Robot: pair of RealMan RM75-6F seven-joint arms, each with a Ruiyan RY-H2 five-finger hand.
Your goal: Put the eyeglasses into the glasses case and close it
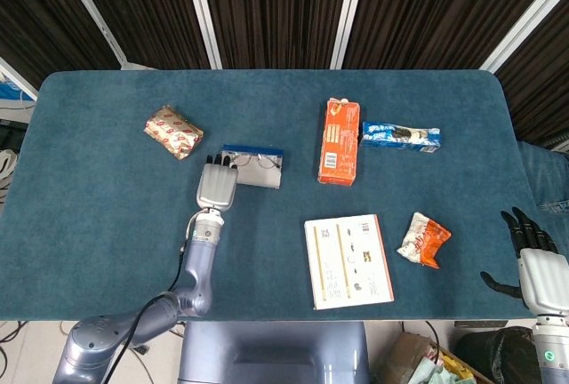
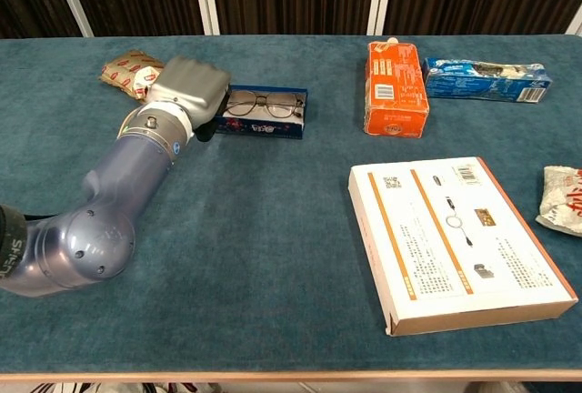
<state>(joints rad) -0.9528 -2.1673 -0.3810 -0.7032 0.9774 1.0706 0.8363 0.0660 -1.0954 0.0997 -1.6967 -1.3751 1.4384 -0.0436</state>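
The glasses case (image 1: 263,173) (image 2: 264,123) lies open left of the table's middle, grey inside, with a blue patterned wall and its blue lid edge on the far side. The eyeglasses (image 1: 259,164) (image 2: 265,103) lie inside it. My left hand (image 1: 217,186) (image 2: 186,91) is at the case's left end, fingertips over the end and a dark thumb against its front wall, holding it. How the fingers close is hidden behind the back of the hand. My right hand (image 1: 535,264) hangs beyond the table's near right corner with its fingers spread, holding nothing.
An orange carton (image 1: 339,141) (image 2: 394,88) and a blue snack packet (image 1: 400,135) (image 2: 486,78) lie right of the case. A white box (image 1: 348,260) (image 2: 456,240) sits near the front edge, a crumpled orange-white bag (image 1: 424,239) beside it. A gold-red pack (image 1: 172,131) (image 2: 132,71) lies far left.
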